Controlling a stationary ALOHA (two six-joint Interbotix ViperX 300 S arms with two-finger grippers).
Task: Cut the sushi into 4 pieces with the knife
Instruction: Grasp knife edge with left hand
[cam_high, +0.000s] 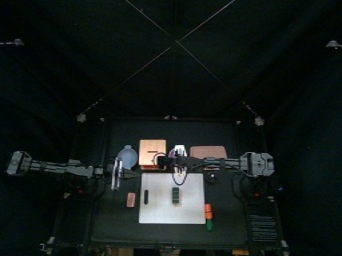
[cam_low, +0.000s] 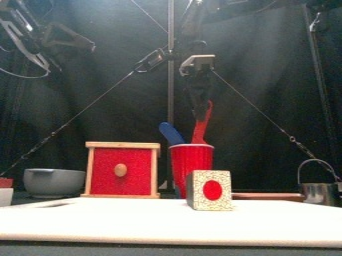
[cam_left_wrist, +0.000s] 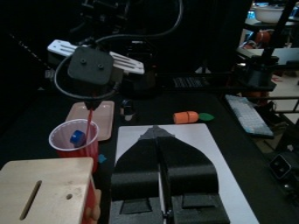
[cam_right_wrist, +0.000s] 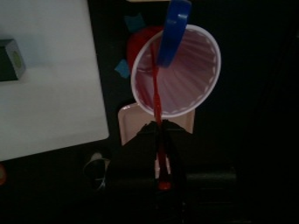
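Surface: black table (cam_high: 110, 228) enclosed by black curtains (cam_high: 80, 60). A white cutting board (cam_high: 160, 208) lies at front centre.

Behind the board, left to right: blue-grey bowl (cam_low: 54, 181), wooden box (cam_low: 122, 170) with a red drawer front, red cup (cam_low: 191, 168) just beside the box, pink tray (cam_high: 207, 153). The metal cutter (cam_low: 317, 186) is at far right. An orange-and-green toy (cam_high: 210, 212) sits right of the board.

The sushi roll (cam_low: 209, 189) is on the board. Its long axis runs front to back, and the rice end with the red centre faces the front edge.

The red knife (cam_low: 201, 120) stands near upright, its lower end in the cup. Its upper end is clamped between the closed jaws of the right gripper (cam_right_wrist: 160, 131). The blue knife (cam_low: 173, 132) leans in the cup.

The left gripper (cam_left_wrist: 156, 133) hovers near the board's back-left corner, jaws pressed together and holding nothing.
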